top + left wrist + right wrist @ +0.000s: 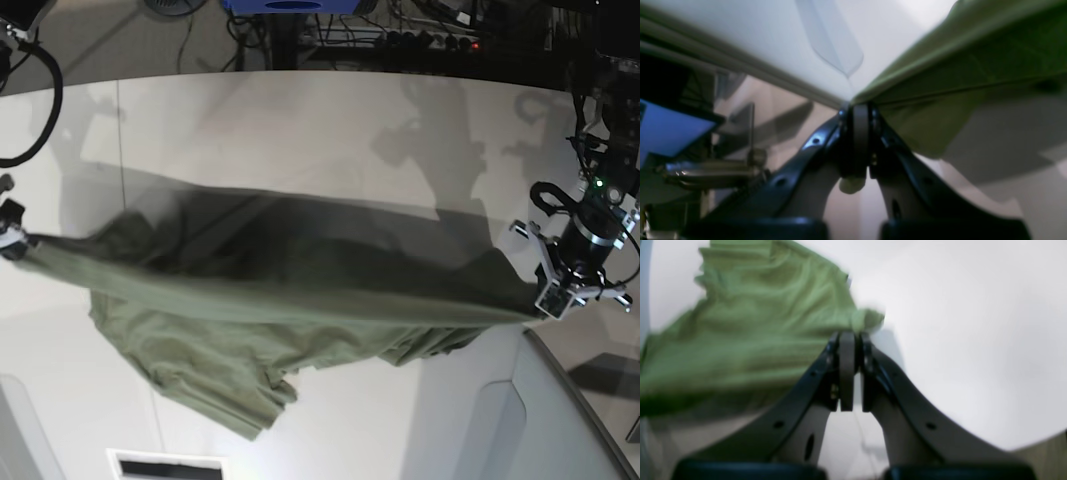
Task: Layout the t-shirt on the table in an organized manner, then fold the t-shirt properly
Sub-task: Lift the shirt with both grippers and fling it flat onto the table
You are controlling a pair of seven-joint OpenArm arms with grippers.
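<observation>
L wrist view: left gripper (860, 106) has jaws together, clamped on a t-shirt (960, 76) edge, cloth running off to its right above the table (766, 30). R wrist view: right gripper (850, 336) likewise pinches the shirt, cloth spreading left of it. Base view: shirt (250, 300) is stretched taut w/ its long axis straight between both grippers, rest sagging onto the table; neither arm looks nearer, so I'd judge the next lay-down needs both moving together.
</observation>
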